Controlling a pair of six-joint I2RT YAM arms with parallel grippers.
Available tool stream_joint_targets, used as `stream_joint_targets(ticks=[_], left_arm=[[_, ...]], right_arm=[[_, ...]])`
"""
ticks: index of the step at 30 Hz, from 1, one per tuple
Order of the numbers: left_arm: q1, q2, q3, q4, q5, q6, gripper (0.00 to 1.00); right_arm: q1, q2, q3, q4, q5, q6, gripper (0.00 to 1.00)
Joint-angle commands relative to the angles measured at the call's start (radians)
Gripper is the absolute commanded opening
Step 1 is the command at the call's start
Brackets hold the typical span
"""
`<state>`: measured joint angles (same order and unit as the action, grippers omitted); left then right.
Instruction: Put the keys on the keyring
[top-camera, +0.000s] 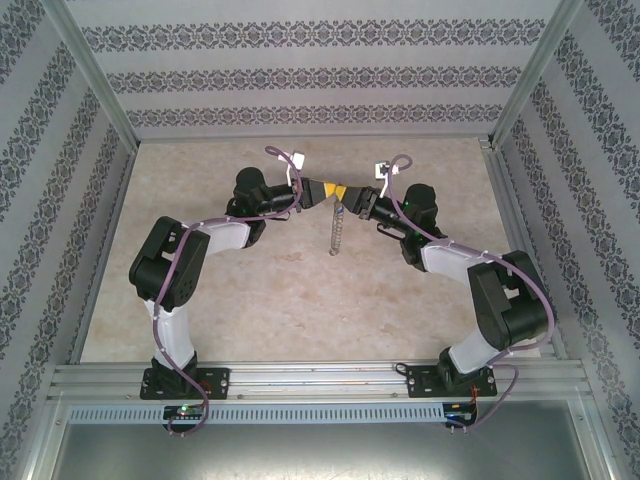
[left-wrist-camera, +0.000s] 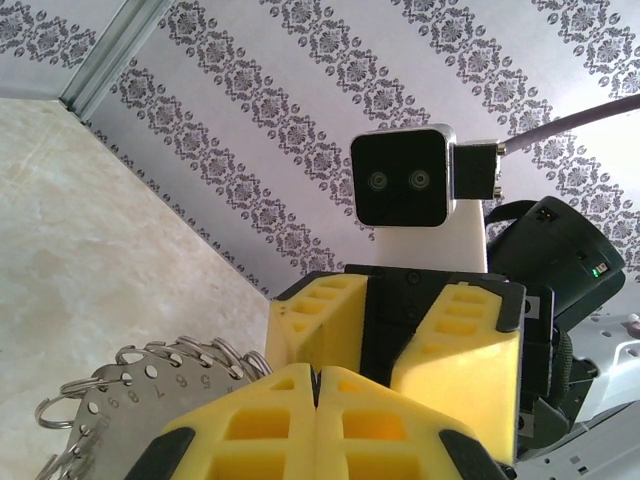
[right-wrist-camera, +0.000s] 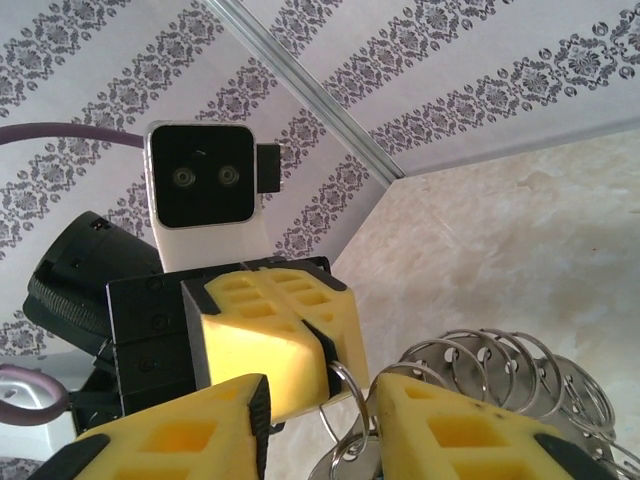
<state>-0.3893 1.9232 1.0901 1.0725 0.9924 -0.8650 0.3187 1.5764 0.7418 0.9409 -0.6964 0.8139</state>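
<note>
The keyring (top-camera: 337, 232) is a metal strip strung with several split rings; it hangs below the two grippers, which meet above the table's far middle. My left gripper (left-wrist-camera: 318, 385) is shut, and the strip (left-wrist-camera: 135, 400) shows beside it. In the right wrist view, one split ring (right-wrist-camera: 340, 385) sticks out of the left gripper's (right-wrist-camera: 325, 345) closed seam. My right gripper (right-wrist-camera: 320, 420) stands with its fingers apart on either side of that ring. A flat silver piece (right-wrist-camera: 355, 465) hangs there; I cannot tell whether it is the keys. The remaining rings (right-wrist-camera: 530, 375) fan out to the right.
The beige table (top-camera: 250, 290) is bare around the arms. Patterned walls and metal posts (top-camera: 95, 90) close in the back and both sides. A rail (top-camera: 320, 378) at the near edge carries both arm bases.
</note>
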Motion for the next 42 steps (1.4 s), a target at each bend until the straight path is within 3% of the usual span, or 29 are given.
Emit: stream_joint_targets(ticks=[1, 12, 15, 19, 24, 35, 42], left_arm=[[-0.01, -0.015, 0.002, 0.083, 0.0, -0.002, 0.0], [-0.01, -0.013, 0.007, 0.077, -0.001, 0.001, 0.0], [-0.01, -0.011, 0.017, 0.065, 0.008, 0.002, 0.02], [-0.004, -0.015, 0.041, 0.039, 0.033, 0.011, 0.21], [0.013, -0.032, 0.078, -0.028, 0.054, 0.033, 0.31], [0.056, -0.073, 0.139, -0.239, 0.093, 0.12, 0.35], [0.059, -0.111, 0.237, -0.647, 0.117, 0.357, 0.37]], right_arm=[[0.01, 0.017, 0.031, 0.071, -0.007, 0.019, 0.34], [-0.002, 0.04, 0.033, 0.091, -0.021, 0.034, 0.0], [-0.021, 0.053, 0.043, 0.091, -0.04, 0.035, 0.0], [-0.055, 0.077, 0.076, 0.081, -0.103, 0.021, 0.0], [-0.088, 0.109, 0.138, 0.045, -0.234, -0.019, 0.0], [-0.121, 0.167, 0.257, -0.049, -0.4, -0.114, 0.0], [-0.128, 0.174, 0.273, -0.066, -0.444, -0.125, 0.0]])
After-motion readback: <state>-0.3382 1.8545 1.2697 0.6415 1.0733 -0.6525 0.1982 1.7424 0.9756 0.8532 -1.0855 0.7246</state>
